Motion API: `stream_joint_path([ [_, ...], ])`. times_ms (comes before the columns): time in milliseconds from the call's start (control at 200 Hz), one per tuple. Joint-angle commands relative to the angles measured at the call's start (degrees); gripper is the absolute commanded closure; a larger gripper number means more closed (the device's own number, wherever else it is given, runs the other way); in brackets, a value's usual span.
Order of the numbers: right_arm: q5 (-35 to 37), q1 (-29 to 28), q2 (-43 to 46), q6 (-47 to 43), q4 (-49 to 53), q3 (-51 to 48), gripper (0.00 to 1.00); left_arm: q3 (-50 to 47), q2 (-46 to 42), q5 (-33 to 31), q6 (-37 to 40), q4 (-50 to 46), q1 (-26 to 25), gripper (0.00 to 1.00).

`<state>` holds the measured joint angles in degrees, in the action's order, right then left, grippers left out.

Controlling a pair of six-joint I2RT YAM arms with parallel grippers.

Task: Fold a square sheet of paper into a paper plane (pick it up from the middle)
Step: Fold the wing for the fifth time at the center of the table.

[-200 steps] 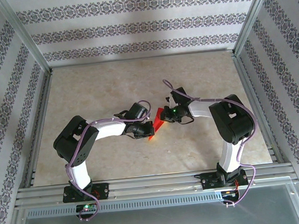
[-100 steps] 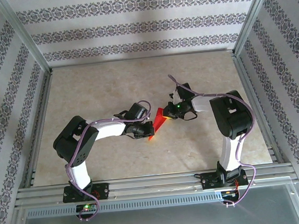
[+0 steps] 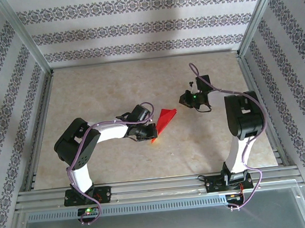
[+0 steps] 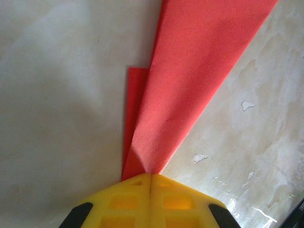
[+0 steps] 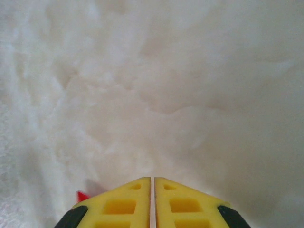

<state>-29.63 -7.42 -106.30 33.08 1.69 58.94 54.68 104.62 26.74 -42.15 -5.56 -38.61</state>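
Paper plane [image 4: 190, 80] pinched in left claw [image 4: 151, 176]; right claw [image 5: 152, 180] pressed together, well apart.

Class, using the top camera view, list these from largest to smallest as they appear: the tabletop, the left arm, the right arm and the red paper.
1. tabletop
2. left arm and right arm: they look about alike, so they are not ranked against each other
3. red paper

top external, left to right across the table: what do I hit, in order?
left arm → left gripper → folded red paper → right gripper → right arm
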Motion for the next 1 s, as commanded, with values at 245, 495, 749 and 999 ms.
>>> stream_joint_path([
  [245, -1.4, -11.9, 10.7, 4.3, -2.0, -9.8, 0.87, 0.0, 1.4, -1.6, 1.4, -9.9, 0.1, 1.0],
  [495, -1.5, -17.3, 3.7, 7.3, -3.8, -8.4, 0.88, 0.6, 1.1, -1.2, 1.7, -10.2, 0.1, 1.0],
  [749, 0.8, -17.3, -0.8, 7.3, -1.4, -7.5, 0.88, 0.7, 0.5, 0.2, 2.6, -10.1, 0.1, 1.0],
  [999, 2.8, -16.8, -3.0, 7.4, 1.5, -6.5, 0.88, -0.3, -1.4, 2.1, 4.2, -13.5, -0.2, 1.0],
])
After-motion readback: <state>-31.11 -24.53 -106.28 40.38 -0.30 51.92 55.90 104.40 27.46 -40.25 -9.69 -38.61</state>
